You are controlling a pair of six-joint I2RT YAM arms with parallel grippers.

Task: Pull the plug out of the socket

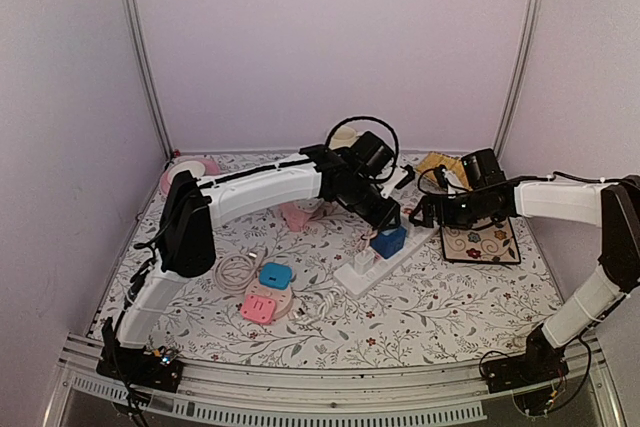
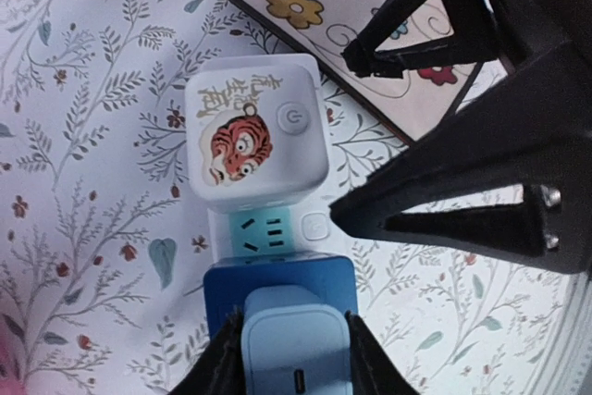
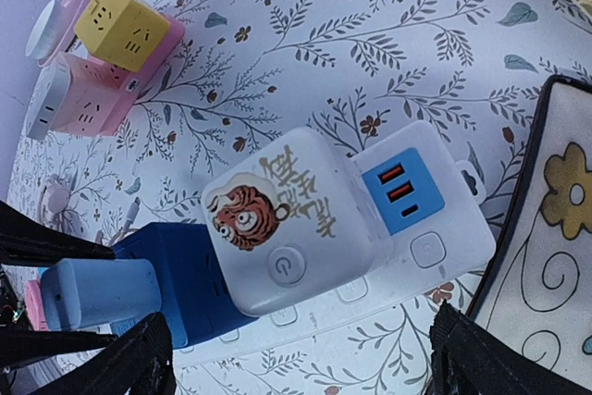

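Landmark: white power strip [image 1: 370,272], lying slantwise on the flower-print worktop [image 1: 430,322].
Task item: light-blue plug [image 2: 296,353], seated in the top of a blue cube socket [image 2: 277,282], not yet pulled free.
Blue cube socket: standing on the power strip about midway along it.
Tiger cube [image 2: 250,136]: white cube with a tiger picture and a round button, on the power strip just beside the blue cube socket, towards the strip's USB end.
Left pincer [image 2: 294,332]: clenched on the light-blue plug, one finger against each side of it (the contact shows in both wrist views).
Right pincer [image 3: 301,321]: spread wide and grasping nothing, hanging above the power strip's USB end, the tiger cube between its fingers.
Flowered mat [image 1: 480,244]: dark-edged, flat on the worktop just beside the power strip's USB end.
Pink socket block [image 3: 92,90]: well apart from the power strip, on the side away from the mat, carrying a yellow cube [image 3: 120,20].
Loose items: blue adapter [image 1: 275,273], pink adapter [image 1: 258,307] and a coiled white cable [image 1: 235,269], grouped off the power strip's plain end.
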